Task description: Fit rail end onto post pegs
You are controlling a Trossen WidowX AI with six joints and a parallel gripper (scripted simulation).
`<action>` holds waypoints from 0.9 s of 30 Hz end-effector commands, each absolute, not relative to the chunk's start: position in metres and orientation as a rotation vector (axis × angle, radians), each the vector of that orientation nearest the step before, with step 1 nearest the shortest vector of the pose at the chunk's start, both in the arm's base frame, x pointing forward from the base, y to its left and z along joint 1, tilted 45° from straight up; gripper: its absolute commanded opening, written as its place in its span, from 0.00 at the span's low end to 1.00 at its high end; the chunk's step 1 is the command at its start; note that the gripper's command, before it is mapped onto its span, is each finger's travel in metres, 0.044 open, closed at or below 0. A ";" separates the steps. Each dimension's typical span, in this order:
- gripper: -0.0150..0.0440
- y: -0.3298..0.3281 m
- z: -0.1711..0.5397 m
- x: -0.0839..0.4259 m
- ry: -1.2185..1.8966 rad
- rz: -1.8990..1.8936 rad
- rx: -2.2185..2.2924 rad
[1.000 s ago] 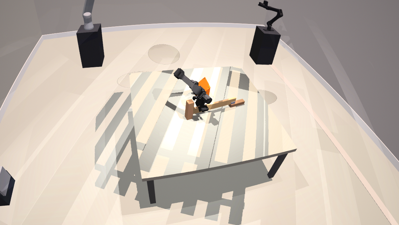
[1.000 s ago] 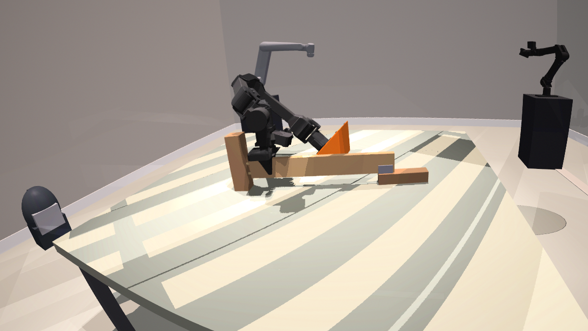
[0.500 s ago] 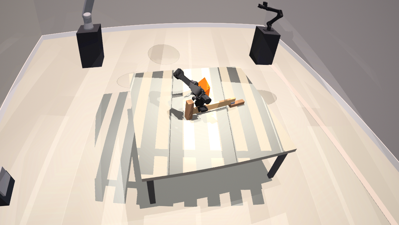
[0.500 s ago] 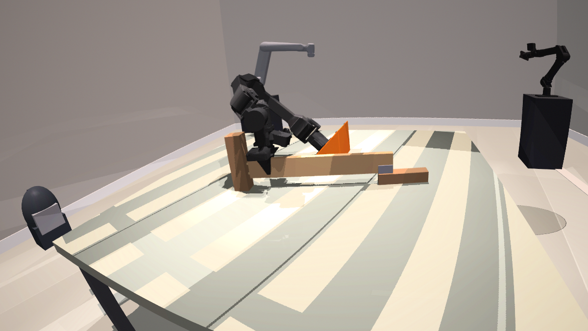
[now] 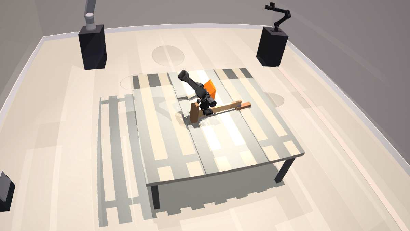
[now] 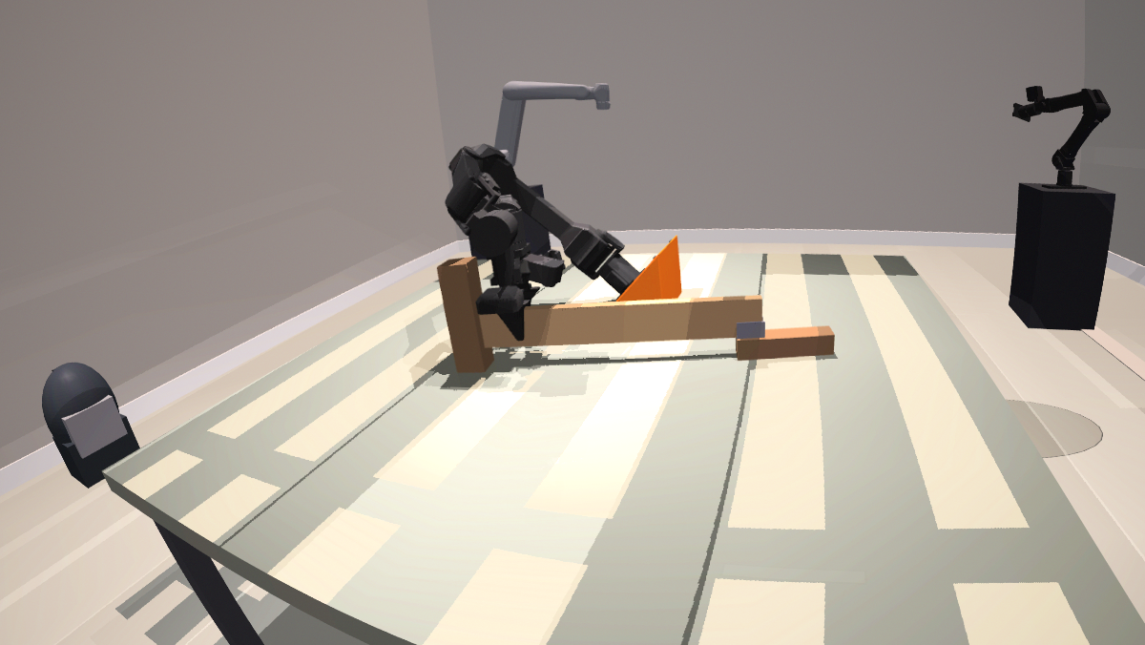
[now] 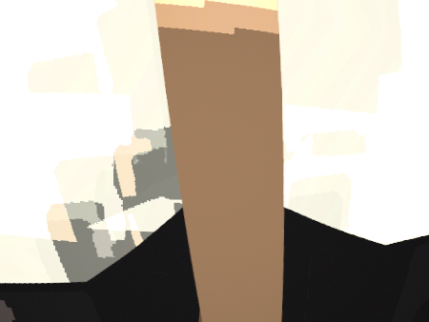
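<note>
The wooden rail (image 5: pixel 226 107) (image 6: pixel 640 322) (image 7: pixel 224 143) stands on edge and looks about level, raised off the table at its near end. Its far end sits in the grey bracket (image 6: pixel 750 329) on the low footboard block (image 5: pixel 245 105) (image 6: pixel 789 344). Its near end is against the upright post (image 5: pixel 194 113) (image 6: pixel 465 320), with no gap that I can make out in the exterior view. The pegs and holes are not visible. My gripper (image 6: pixel 517 320) (image 7: pixel 223 209) is shut on the rail close to the post, one finger on each side; the far finger is hidden in the exterior view.
An orange triangular mount (image 5: pixel 210 87) (image 6: pixel 660 276) stands at my arm's base behind the rail. The post rises close beside my gripper. Other arms on dark pedestals (image 5: pixel 92 47) (image 5: pixel 272 47) stand away from the table (image 5: pixel 177 172).
</note>
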State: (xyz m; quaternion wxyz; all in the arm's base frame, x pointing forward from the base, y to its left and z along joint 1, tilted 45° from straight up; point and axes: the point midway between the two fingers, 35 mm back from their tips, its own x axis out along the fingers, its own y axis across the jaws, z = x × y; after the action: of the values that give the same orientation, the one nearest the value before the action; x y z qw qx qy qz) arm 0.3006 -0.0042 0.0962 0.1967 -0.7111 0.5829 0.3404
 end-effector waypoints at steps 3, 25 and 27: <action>0.25 -0.006 0.099 0.302 1.627 0.951 -1.996; 0.70 -0.005 0.098 0.301 1.629 0.959 -1.989; 0.79 -0.005 0.098 0.301 1.629 0.959 -1.989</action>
State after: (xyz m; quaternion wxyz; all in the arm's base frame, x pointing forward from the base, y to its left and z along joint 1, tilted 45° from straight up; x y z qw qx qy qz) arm 0.3010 -0.0054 0.0975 0.1979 -0.7102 0.5819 0.3434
